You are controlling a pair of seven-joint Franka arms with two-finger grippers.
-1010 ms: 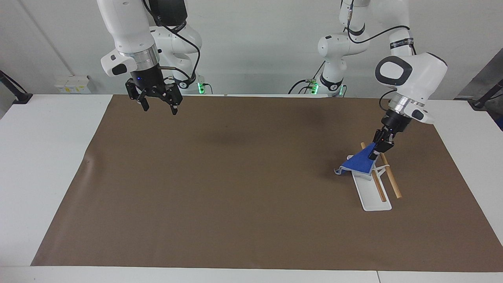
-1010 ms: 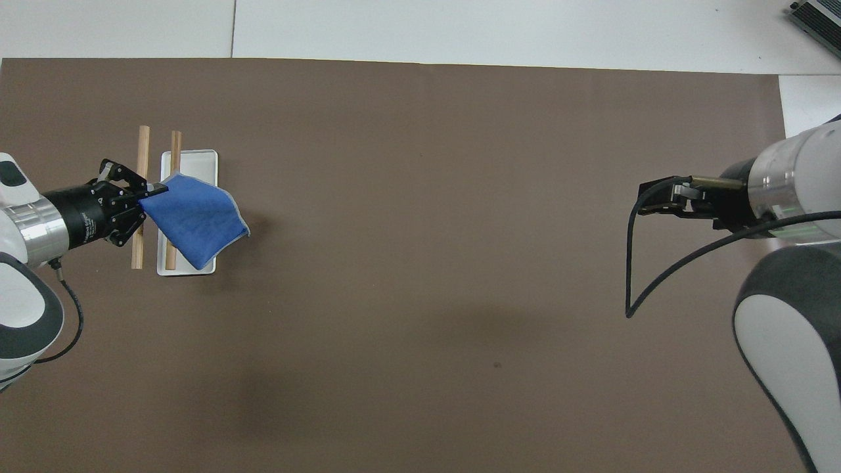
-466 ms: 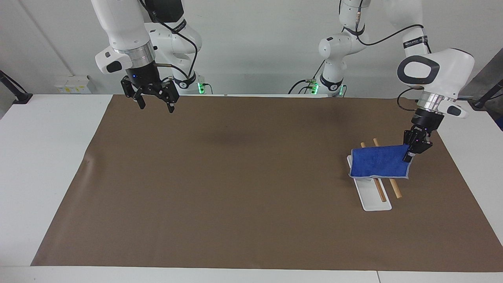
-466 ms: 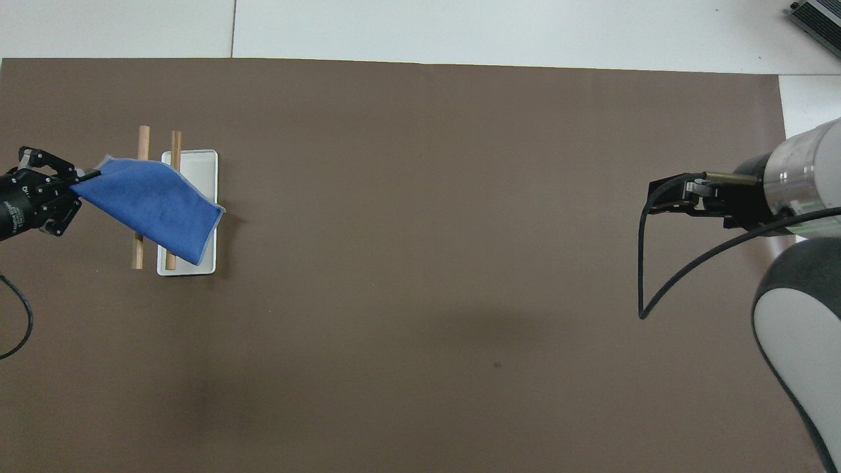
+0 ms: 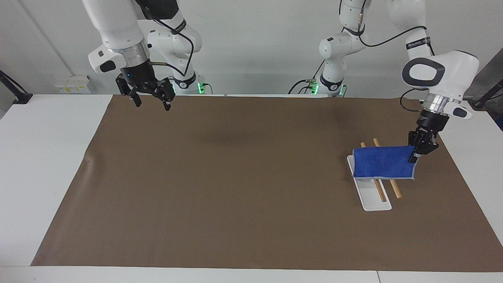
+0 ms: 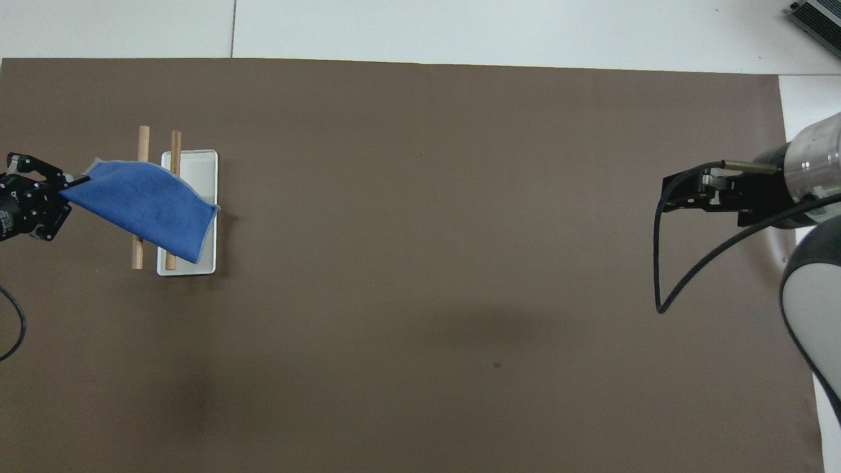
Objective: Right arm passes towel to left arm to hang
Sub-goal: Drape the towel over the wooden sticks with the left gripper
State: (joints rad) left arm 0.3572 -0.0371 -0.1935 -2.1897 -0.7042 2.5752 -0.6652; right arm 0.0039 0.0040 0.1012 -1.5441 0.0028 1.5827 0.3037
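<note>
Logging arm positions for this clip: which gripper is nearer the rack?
Left. The left gripper is at the rack, holding a corner of the towel draped over its bars. The right gripper waits, open, over the mat's edge at the right arm's end.

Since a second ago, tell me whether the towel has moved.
Yes. The towel, held by the left gripper, has spread across both wooden rods of the rack, toward the left arm's end of the table.

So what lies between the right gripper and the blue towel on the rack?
Only bare brown mat, in both views. The open right gripper waits; the left gripper holds the royal-blue towel.
</note>
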